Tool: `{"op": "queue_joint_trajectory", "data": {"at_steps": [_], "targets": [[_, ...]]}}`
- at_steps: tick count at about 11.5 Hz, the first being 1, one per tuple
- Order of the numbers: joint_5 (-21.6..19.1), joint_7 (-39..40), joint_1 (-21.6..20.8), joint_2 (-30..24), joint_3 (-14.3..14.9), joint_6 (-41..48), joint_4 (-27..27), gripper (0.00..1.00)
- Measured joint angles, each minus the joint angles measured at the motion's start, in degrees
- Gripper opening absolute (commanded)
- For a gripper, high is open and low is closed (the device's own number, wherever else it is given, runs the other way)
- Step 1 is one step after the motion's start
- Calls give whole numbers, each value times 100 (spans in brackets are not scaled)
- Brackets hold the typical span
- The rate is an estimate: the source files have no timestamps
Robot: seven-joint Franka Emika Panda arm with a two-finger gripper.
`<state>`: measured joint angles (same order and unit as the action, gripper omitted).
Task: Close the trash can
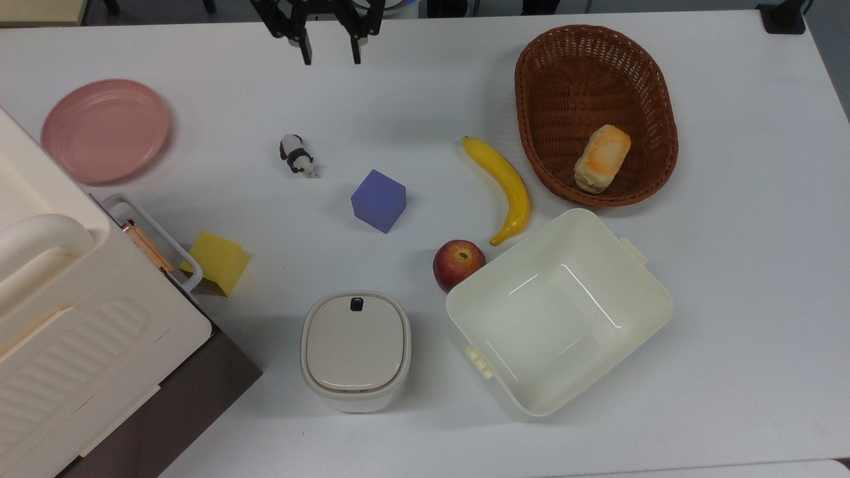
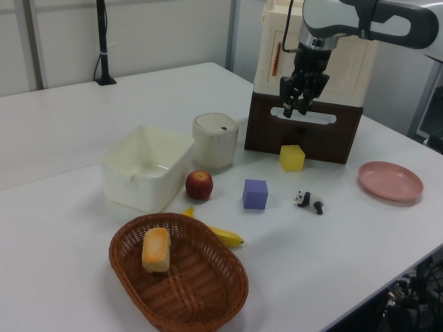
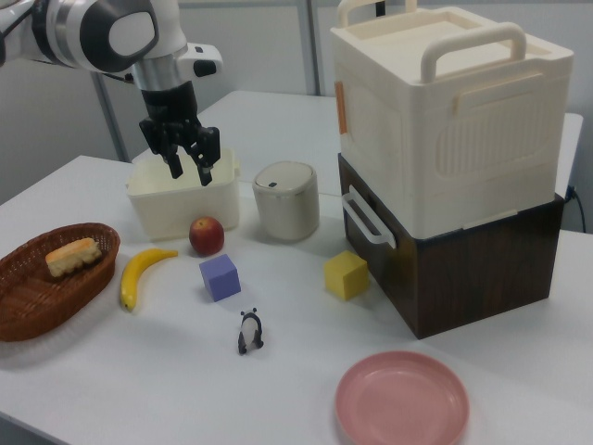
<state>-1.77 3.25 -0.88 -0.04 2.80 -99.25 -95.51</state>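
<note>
The trash can (image 1: 355, 348) is a small cream-white bin standing near the table's front in the top view, left of the apple. Its beige lid lies flat and shut on the body, with the black button (image 1: 356, 304) on the lid's far edge. The trash can (image 2: 215, 138) stands beside the large tub in the left view, and the trash can (image 3: 286, 199) sits mid-table in the right view. My gripper (image 1: 331, 56) hangs high at the top view's upper edge, far from the bin, open and holding nothing. The gripper (image 2: 295, 109) and gripper (image 3: 190, 171) are well above the table.
A lidless cream tub (image 1: 558, 312) sits right of the bin, an apple (image 1: 458, 264) against its corner. A banana (image 1: 503, 186), purple cube (image 1: 379, 200), toy panda (image 1: 296, 155), yellow cube (image 1: 217, 261) and pink plate (image 1: 105, 129) are spread around. A wicker basket (image 1: 564, 73) holds bread. The big cream appliance (image 1: 60, 318) fills the top view's left.
</note>
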Motion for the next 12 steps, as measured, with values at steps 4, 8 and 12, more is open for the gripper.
{"op": "queue_joint_trajectory", "data": {"at_steps": [4, 8, 12], "targets": [[-8, -7, 20, -282, 295, 493, 46, 100], [-18, -7, 22, -371, 283, 639, 148, 100], [-24, -7, 46, -321, 113, 703, 133, 100]]}}
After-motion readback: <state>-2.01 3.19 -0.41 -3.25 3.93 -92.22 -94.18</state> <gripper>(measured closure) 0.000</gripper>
